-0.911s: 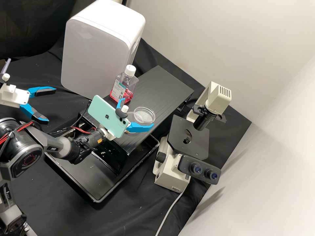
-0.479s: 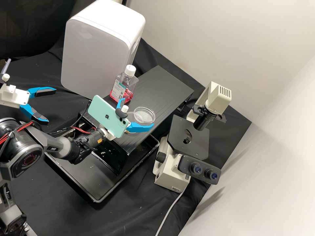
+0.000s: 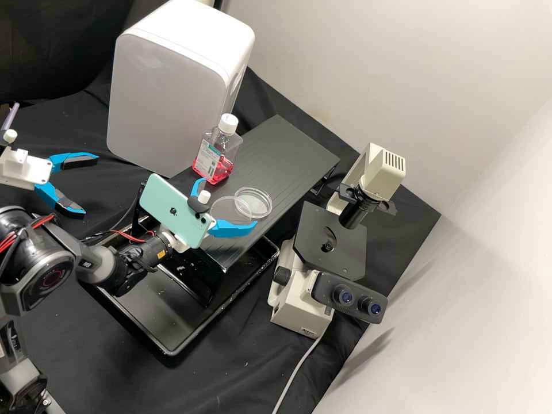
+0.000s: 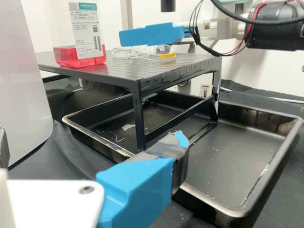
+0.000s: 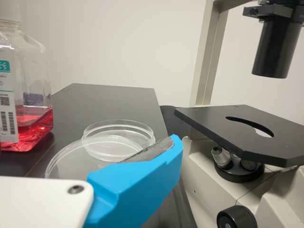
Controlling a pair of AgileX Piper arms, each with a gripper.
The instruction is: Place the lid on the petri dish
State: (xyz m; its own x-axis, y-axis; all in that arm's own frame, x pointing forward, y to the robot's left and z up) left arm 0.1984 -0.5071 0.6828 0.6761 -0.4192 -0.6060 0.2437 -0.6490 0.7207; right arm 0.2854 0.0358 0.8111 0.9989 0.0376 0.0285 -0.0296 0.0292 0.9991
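While the lid point(image 3: 221, 210) leans on the dish point(image 3: 253, 201) at roughly its 8 o'clock, one edge overlapping the dish's rim, the step in hand looks like the pick-up. The next move probably calls for pinching the lid's thin rim, lifting it above the dish wall, carrying it toward 2 o'clock and lowering it level and centred. The right gripper point(image 3: 228, 202) has its fingers spread wide on either side of the lid, clamped on nothing. The left gripper point(image 3: 86, 183) hangs well apart at 9 o'clock, fingers apart and holding nothing.
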